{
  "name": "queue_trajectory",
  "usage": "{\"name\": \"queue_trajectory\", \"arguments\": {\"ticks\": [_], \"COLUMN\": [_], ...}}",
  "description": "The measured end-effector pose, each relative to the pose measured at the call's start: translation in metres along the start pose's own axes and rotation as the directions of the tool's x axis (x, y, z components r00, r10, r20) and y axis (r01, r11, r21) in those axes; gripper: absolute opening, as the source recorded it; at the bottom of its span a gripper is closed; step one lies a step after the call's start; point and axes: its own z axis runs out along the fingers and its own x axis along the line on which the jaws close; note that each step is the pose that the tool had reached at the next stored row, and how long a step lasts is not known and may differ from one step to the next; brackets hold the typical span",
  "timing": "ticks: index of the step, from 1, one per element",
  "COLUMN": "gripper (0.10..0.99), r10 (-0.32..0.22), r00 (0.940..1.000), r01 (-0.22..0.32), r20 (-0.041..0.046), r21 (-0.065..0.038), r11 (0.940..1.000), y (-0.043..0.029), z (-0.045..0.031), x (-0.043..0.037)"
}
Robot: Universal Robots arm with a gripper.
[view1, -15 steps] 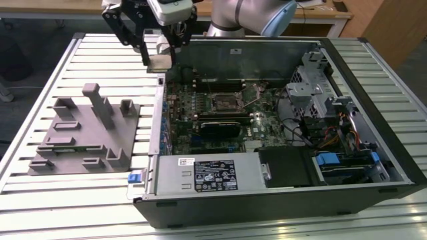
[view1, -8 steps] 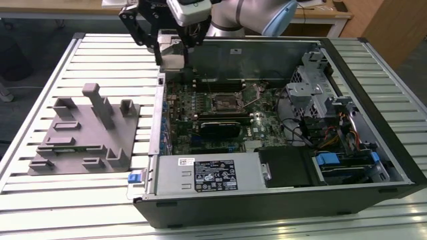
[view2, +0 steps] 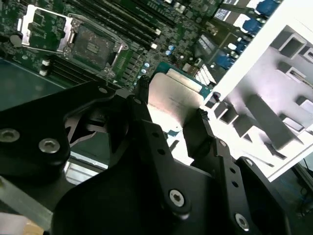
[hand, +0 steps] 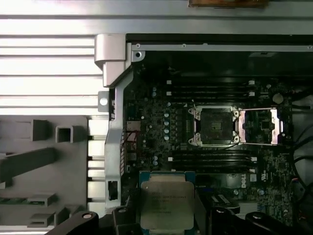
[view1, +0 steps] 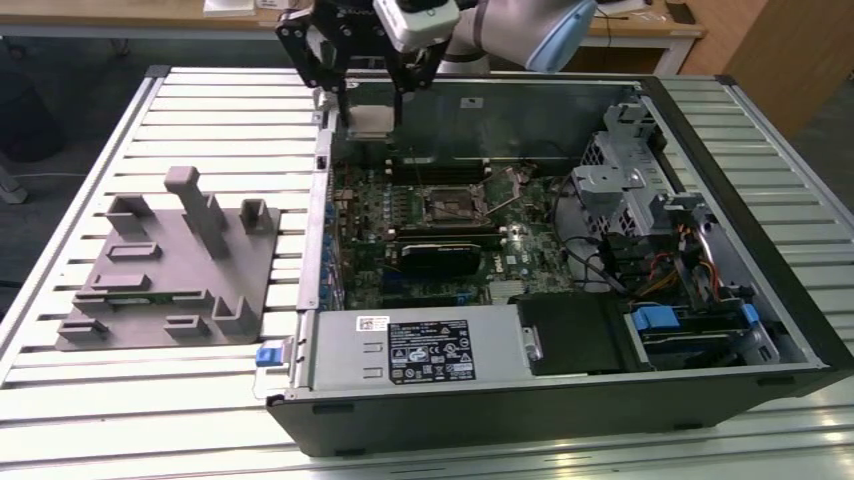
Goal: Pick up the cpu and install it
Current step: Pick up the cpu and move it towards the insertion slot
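Observation:
My gripper (view1: 368, 112) hangs over the far edge of the open computer case (view1: 747, 330), on the exterior view's left, and is shut on the cpu (view1: 370, 124). The cpu (hand: 166, 203) is a flat square chip with a pale silvery top, held by its two side edges between black fingers (hand: 217, 218). In the second wrist view the cpu (view2: 175, 98) sits tilted between the fingertips of the gripper (view2: 172, 104). The motherboard socket (hand: 214, 126) lies open with its metal lid (hand: 259, 126) folded aside, some way from the chip. The same socket (view1: 450, 207) sits mid-board.
A grey moulded fixture (view1: 174, 260) with posts and slots lies on the slatted table (view1: 120, 410), on the exterior view's left of the case. Inside the case are a labelled silver power-supply box (view1: 414, 345), drive bays with blue tabs (view1: 661, 325) and cables (view1: 601, 250).

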Motion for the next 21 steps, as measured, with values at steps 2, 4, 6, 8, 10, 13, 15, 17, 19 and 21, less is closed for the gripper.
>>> {"name": "queue_trajectory", "arguments": {"ticks": [2, 4, 6, 8, 10, 13, 15, 17, 19, 21], "gripper": [0.529, 0.529, 0.529, 0.529, 0.529, 0.529, 0.529, 0.529, 0.529, 0.529], "r10": [0.0, 0.0, 0.0, 0.0, 0.0, 0.0, 0.0, 0.0, 0.0, 0.0], "r00": [1.0, 1.0, 1.0, 1.0, 1.0, 1.0, 1.0, 1.0, 1.0, 1.0], "r01": [0.0, 0.0, 0.0, 0.0, 0.0, 0.0, 0.0, 0.0, 0.0, 0.0], "r20": [-0.0004, -0.0006, -0.0008, -0.0007, -0.0008, -0.0007, -0.0007, -0.0008, -0.0007, -0.0008], "r21": [0.0, 0.0, 0.0, 0.0, 0.0, 0.0, 0.0, 0.0, 0.0, 0.0], "r11": [1.0, 1.0, 1.0, 1.0, 1.0, 1.0, 1.0, 1.0, 1.0, 1.0], "y": [0.0031, 0.0062, 0.0092, 0.0114, 0.013, 0.0175, 0.0212, 0.0255, 0.0296, 0.0336], "z": [0.0022, 0.0038, 0.0054, 0.0068, 0.0078, 0.0097, 0.011, 0.0124, 0.0138, 0.0151], "x": [-0.0063, -0.012, -0.0184, -0.0242, -0.0306, -0.0402, -0.0465, -0.0524, -0.0586, -0.0655]}}
